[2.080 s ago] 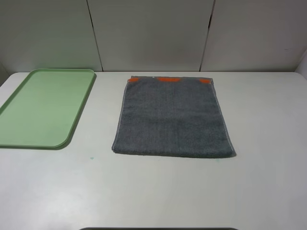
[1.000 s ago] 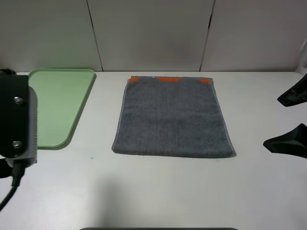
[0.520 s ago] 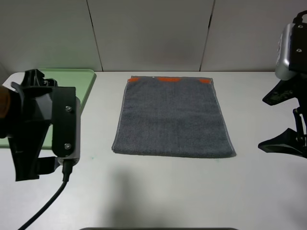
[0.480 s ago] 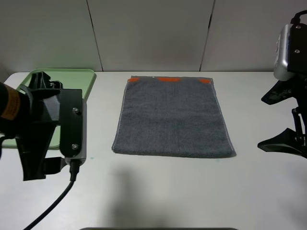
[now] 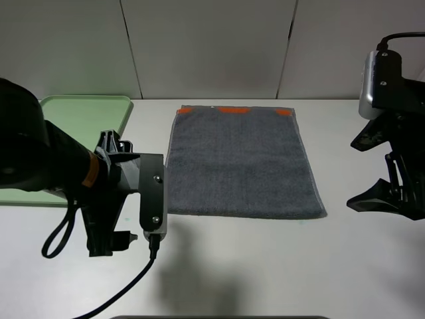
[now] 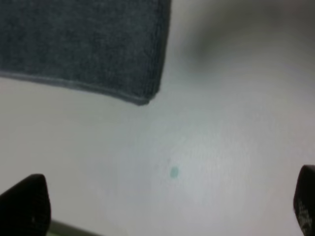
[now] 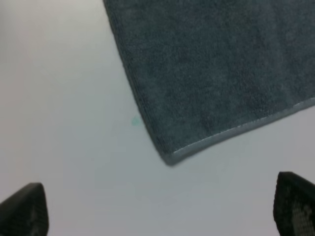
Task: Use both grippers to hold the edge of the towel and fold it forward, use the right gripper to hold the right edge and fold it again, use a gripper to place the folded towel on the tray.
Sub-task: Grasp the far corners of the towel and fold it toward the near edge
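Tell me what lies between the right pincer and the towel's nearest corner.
Nothing but bare table between the right pincer and the towel; the right wrist view shows it.

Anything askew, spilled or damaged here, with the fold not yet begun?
Nothing serious stands out. The towel lies flat and unwrinkled on the table, and the tray sits square at the far left. The left gripper and right gripper hover open, off the cloth. One small oddity: a tiny green speck on the table.

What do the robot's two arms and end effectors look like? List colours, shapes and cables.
The left arm is thick and black with an orange ring, a silver-edged plate and a looping black cable. The right end effector has black angular fingers, topped by a light grey box with a black cable.
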Available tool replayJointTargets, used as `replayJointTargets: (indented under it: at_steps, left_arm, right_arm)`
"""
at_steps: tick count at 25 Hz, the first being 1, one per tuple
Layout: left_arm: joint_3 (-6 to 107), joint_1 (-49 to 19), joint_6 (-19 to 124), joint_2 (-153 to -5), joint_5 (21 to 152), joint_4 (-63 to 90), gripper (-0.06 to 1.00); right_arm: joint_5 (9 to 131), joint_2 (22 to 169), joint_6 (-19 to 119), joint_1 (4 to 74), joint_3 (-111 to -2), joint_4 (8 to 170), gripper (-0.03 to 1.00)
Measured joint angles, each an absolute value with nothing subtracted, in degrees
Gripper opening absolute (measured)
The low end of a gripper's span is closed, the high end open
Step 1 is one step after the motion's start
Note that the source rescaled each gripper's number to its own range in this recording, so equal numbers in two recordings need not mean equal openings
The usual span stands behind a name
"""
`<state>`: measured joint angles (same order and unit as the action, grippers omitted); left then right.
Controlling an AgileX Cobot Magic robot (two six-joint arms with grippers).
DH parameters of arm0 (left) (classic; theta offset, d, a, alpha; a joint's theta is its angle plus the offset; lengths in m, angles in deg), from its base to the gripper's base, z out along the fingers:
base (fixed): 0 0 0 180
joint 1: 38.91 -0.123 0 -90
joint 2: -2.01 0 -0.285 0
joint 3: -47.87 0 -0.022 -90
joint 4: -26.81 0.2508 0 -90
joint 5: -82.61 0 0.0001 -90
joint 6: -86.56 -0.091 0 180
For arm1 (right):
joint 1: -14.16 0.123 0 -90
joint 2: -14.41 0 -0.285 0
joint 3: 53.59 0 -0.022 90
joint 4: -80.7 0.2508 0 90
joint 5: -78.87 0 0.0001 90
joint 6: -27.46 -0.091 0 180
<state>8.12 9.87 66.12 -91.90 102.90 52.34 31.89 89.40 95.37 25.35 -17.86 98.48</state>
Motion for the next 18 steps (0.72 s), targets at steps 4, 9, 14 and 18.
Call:
replayJointTargets:
  at_steps: [4, 9, 14, 18]
  left_arm:
    - [8.12, 9.87, 67.65, -95.95, 100.55, 56.62, 0.98]
    - [8.53, 9.82, 72.81, -100.34, 98.06, 64.40, 0.96]
    - [11.52, 9.82, 77.27, -105.19, 97.54, 70.60, 0.96]
    - [14.83, 9.82, 78.50, -108.68, 97.30, 72.49, 0.96]
  right_arm:
    - [32.70, 90.49, 95.41, 25.35, -17.86, 98.52, 1.00]
    - [34.37, 90.62, 95.53, 25.35, -17.86, 98.54, 1.00]
    - [35.13, 90.62, 95.53, 25.35, -17.86, 98.59, 1.00]
    - [35.17, 90.62, 95.53, 25.35, -17.86, 98.65, 1.00]
